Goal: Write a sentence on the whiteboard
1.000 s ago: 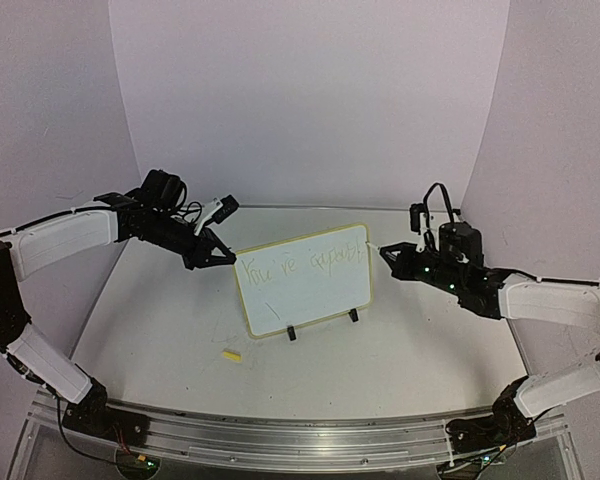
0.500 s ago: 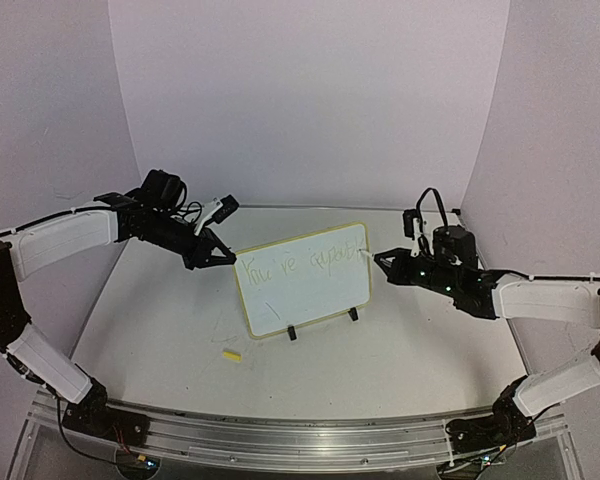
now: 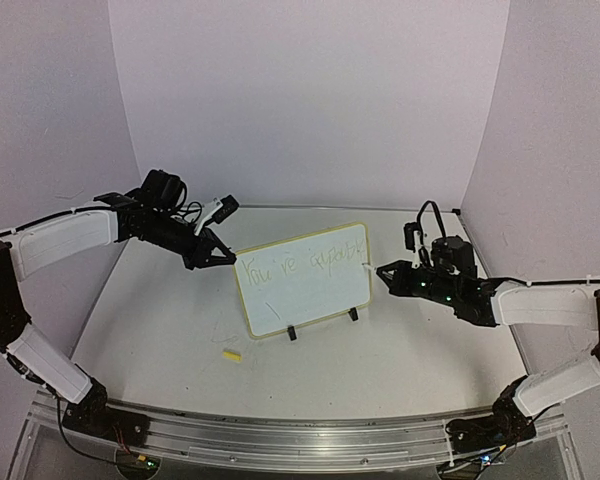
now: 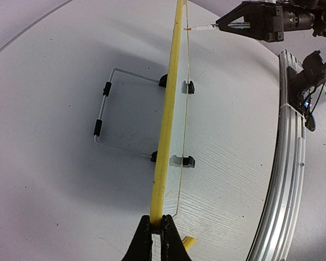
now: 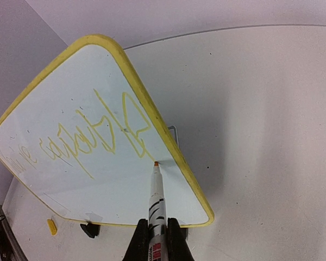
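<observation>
Top external view: The whiteboard [image 3: 302, 280] stands near the middle of the surface [image 3: 170, 320], leaning back on two black clip feet [image 3: 291, 333]. The sentence [image 3: 300, 264] runs along the upper part of the board in faint yellowish-green. The first word reads "You're"; the second word cannot be read. A short separate stroke sits lower left on the board. The left pincer [image 3: 225, 258] is clenched on the board's upper left corner. The right pincer [image 3: 385, 270] grasps a marker [image 3: 370, 266], whose tip meets the board's right edge. A small yellow piece [image 3: 232, 354] lies on the surface in front of the board, apart from it.

Left wrist view: The board appears edge-on, its yellow rim [image 4: 170, 109] pinched in the left pincer [image 4: 156, 231]. A wire stand [image 4: 106, 109] lies behind the board. The right pincer [image 4: 228, 24] and the marker tip show at the far end. An aluminium rail [image 4: 285, 163] runs along the right.

Right wrist view: The right pincer [image 5: 157, 234] is closed around the marker [image 5: 157, 198]. The orange tip touches the white face just inside the rim. The barrel carries black stripes and a red label, print unreadable. The yellow lettering [image 5: 98, 138] is seen at a steep angle and is not legible.
</observation>
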Tool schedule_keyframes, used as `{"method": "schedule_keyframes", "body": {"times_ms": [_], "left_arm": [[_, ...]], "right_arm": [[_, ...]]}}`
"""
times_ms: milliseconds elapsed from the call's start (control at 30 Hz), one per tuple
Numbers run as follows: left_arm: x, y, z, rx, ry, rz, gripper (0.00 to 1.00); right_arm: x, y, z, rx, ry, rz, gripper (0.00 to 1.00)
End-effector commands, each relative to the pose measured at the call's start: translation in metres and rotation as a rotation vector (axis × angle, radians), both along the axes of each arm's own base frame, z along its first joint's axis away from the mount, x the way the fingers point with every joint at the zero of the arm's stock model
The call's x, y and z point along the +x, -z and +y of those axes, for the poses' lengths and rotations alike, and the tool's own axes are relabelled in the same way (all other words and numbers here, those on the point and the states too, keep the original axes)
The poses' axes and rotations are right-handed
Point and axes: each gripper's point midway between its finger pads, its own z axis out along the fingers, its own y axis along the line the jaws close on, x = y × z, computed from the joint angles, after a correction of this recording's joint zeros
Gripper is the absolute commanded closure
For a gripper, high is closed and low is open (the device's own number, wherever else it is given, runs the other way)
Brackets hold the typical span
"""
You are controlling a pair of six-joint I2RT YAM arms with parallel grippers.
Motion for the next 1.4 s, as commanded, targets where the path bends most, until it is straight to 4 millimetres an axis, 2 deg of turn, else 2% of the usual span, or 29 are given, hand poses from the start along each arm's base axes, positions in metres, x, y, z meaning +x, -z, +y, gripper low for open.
{"method": "schedule_keyframes", "body": {"times_ms": [0, 400, 933, 1100, 1367], "left_arm": [[0.003, 0.004, 0.002, 0.038, 0.015, -0.039, 1.00], [0.003, 0.003, 0.002, 0.037, 0.015, -0.042, 1.00], [0.003, 0.000, 0.002, 0.031, 0.012, -0.049, 1.00], [0.003, -0.001, 0.002, 0.030, 0.007, -0.050, 1.00], [0.002, -0.003, 0.001, 0.031, 0.006, -0.055, 1.00]], "right_arm": [[0.010, -0.023, -0.006, 0.022, 0.053, -0.066, 1.00], [0.015, -0.035, -0.013, 0.017, 0.094, -0.100, 1.00], [0.013, -0.035, -0.010, 0.013, 0.078, -0.094, 1.00], [0.006, -0.042, -0.007, 0.019, 0.034, -0.103, 1.00], [-0.018, -0.061, -0.008, 0.019, -0.047, -0.121, 1.00]]}}
